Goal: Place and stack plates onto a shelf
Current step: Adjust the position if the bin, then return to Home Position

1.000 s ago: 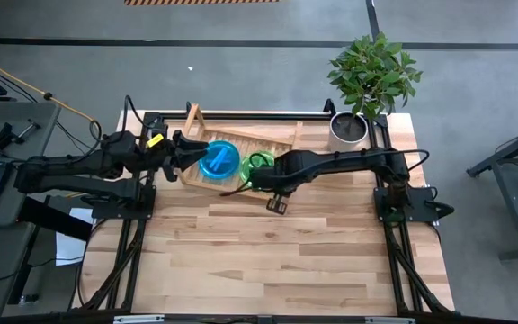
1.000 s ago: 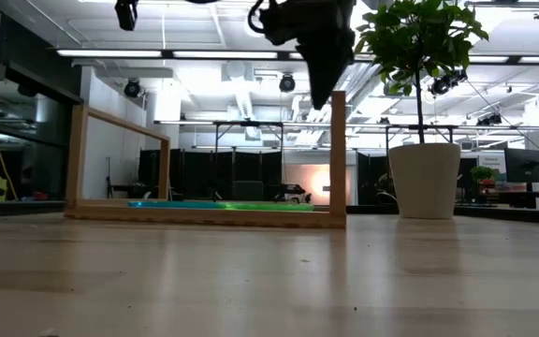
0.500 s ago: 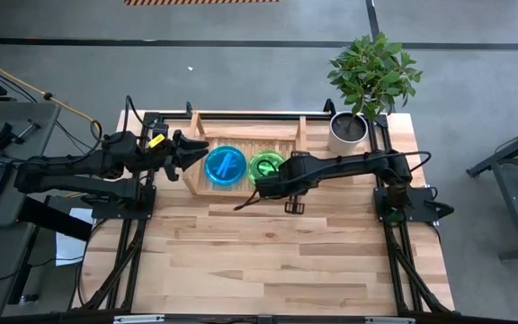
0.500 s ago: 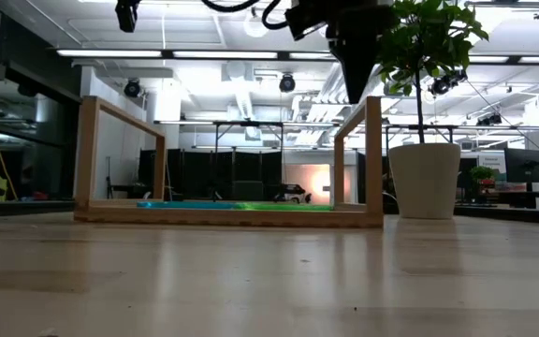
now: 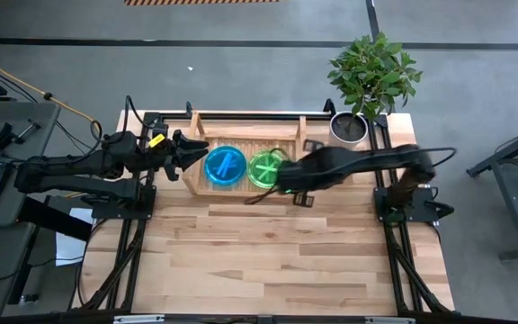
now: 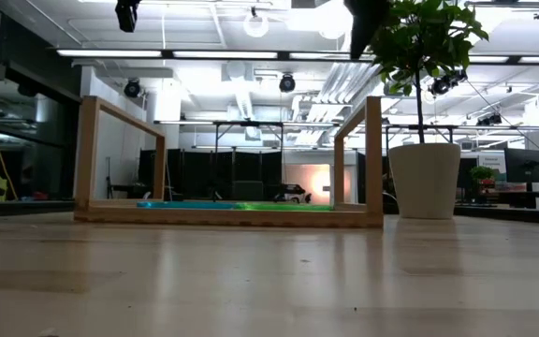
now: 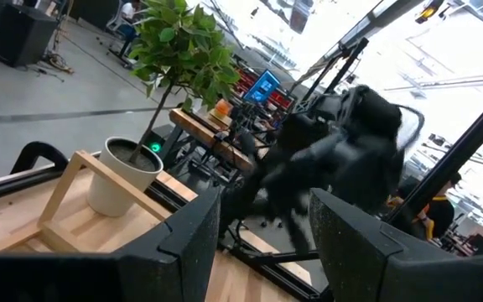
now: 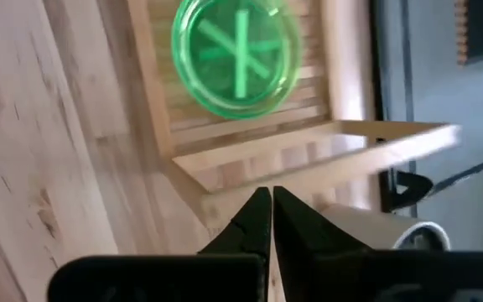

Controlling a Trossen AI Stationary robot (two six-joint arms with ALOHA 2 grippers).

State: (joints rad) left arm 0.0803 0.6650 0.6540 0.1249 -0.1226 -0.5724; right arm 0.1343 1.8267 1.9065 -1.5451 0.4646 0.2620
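1. Sitting flat on the slats of your wooden shelf [image 5: 241,144]: a blue plate [image 5: 225,166] and a green plate [image 5: 265,167], side by side.
2. Your right gripper [image 8: 271,220] hangs above the shelf's front right corner, just beside the green plate, fingers pressed together, holding nothing.
3. Your left gripper [image 5: 193,149] waits at the shelf's left end rail, fingers spread apart.
4. Potted plant [image 5: 367,85] stands at the table's far right corner.

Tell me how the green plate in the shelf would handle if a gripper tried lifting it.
The green plate looks thin, translucent plastic, so probably light and fairly stiff. Lying flat on the shelf slats, its low rim likely leaves fingers little to catch. Its smooth sheen suggests it may slip.
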